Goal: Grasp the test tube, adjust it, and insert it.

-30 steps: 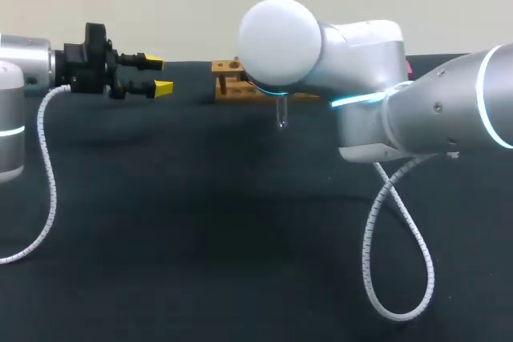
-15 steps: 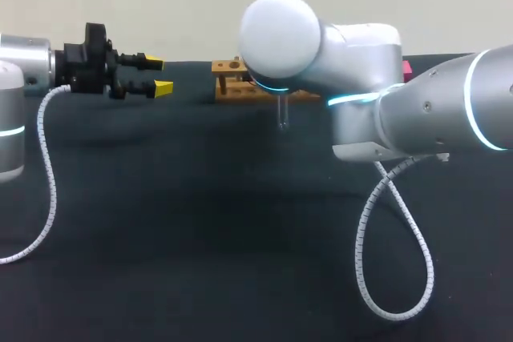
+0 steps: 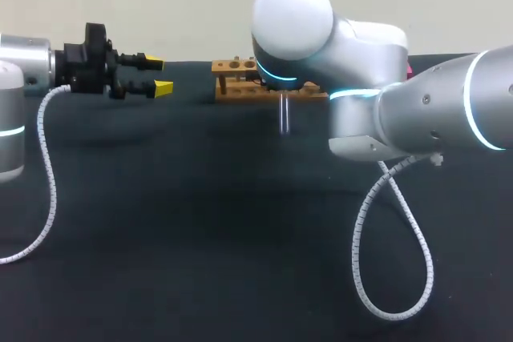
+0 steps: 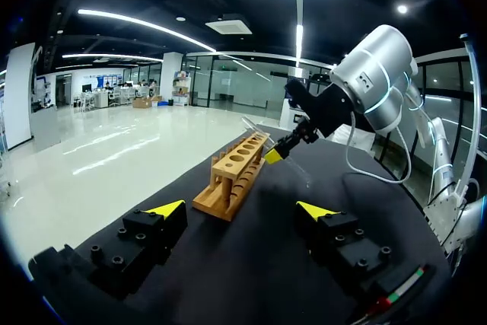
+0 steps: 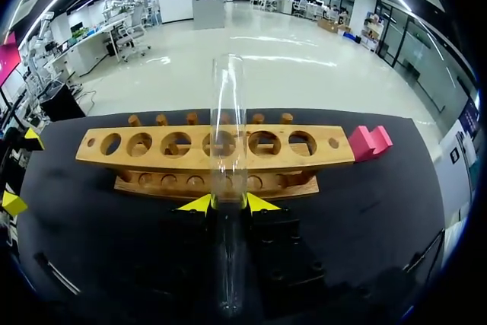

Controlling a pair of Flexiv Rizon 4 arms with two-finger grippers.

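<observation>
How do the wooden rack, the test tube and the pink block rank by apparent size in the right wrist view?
1. wooden rack, widest across the view.
2. test tube, almost as long but thin; nearness to the camera inflates it.
3. pink block, clearly smallest.

The test tube [image 5: 228, 112] is a thin, clear glass tube. The right gripper [image 5: 228, 203] pinches it from both sides. It hangs in the air just in front of the wooden rack [image 5: 327, 159], lined up with the middle of its six round holes.

Right jaws grip test tube [image 4: 297, 173] beside rack [image 4: 231, 181].
</observation>
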